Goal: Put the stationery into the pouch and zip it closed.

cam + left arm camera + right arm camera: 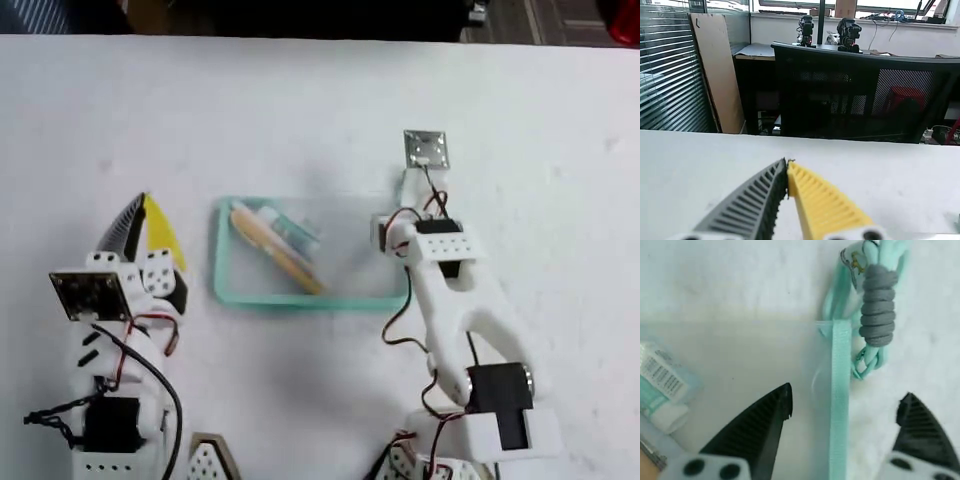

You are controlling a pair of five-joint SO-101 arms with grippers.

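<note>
Right gripper (845, 399) jaws spread, gripping nothing; we judge they straddle the pouch (840, 357) at its mint end band to reach the zip. Pull cord (877, 305) lies just past the tips, untouched. Stationery (275, 248) sits inside the pouch, beyond one jaw's outer side. Left gripper (787, 172) jaws pressed together, empty, well apart from the pouch, parked clear, we guess.

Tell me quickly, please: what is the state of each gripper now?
Left gripper: shut, holding nothing.
Right gripper: open over the pouch edge.
</note>
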